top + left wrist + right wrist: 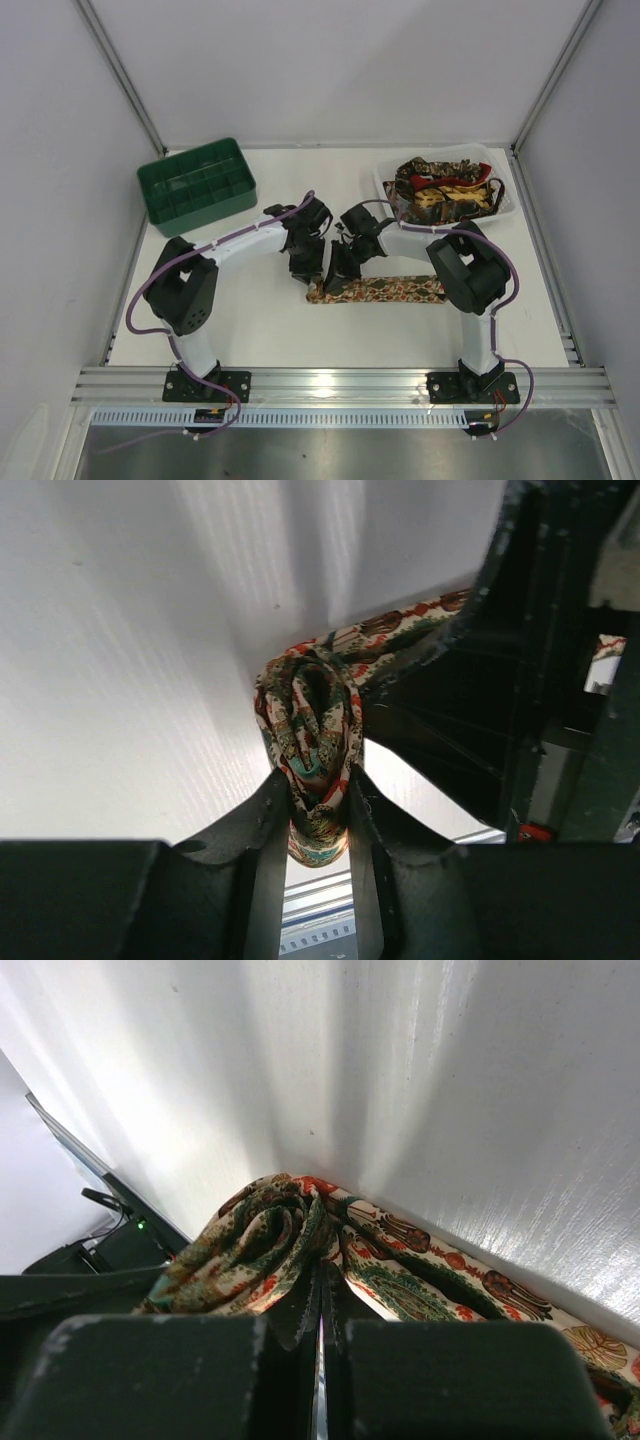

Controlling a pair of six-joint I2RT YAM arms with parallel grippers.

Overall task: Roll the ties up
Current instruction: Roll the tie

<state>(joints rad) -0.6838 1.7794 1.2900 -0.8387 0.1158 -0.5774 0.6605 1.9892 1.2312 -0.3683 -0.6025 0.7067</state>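
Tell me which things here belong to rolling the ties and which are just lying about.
Job: half-rolled tie on the table; pile of ties in the white tray.
Lying about: green crate; the tray itself.

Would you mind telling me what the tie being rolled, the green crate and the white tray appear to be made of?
The tie looks like thin woven fabric, perhaps silk or polyester: it folds softly and bears a printed pattern. The green crate seems rigid moulded plastic: uniform colour, integral dividers. The white tray looks like thin plastic, judging by its slim pale rim.
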